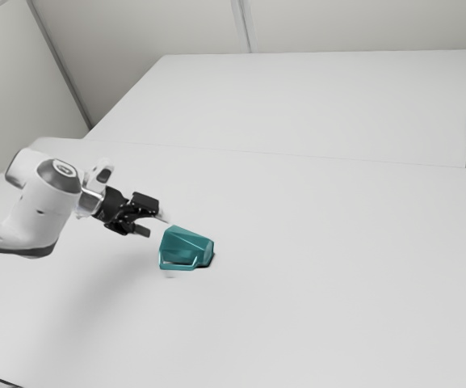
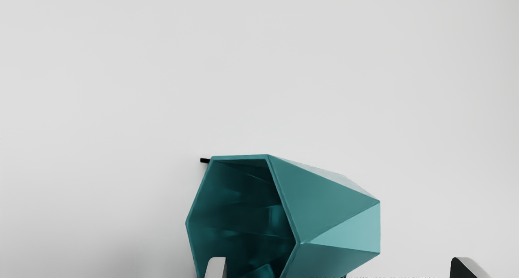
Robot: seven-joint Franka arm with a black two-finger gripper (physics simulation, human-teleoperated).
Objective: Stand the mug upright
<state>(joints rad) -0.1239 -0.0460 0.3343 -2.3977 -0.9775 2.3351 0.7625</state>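
Teal mug lies on its side on surface; hand spread, near its mouth. Judged step: lining up grasp. Next: grip, rotate mouth upward.

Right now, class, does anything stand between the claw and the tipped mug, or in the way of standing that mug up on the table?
Nothing visible stands between the open claw and the mug, which lies on its side, mouth toward the claw. Nor does anything visible block turning it upright on the table.
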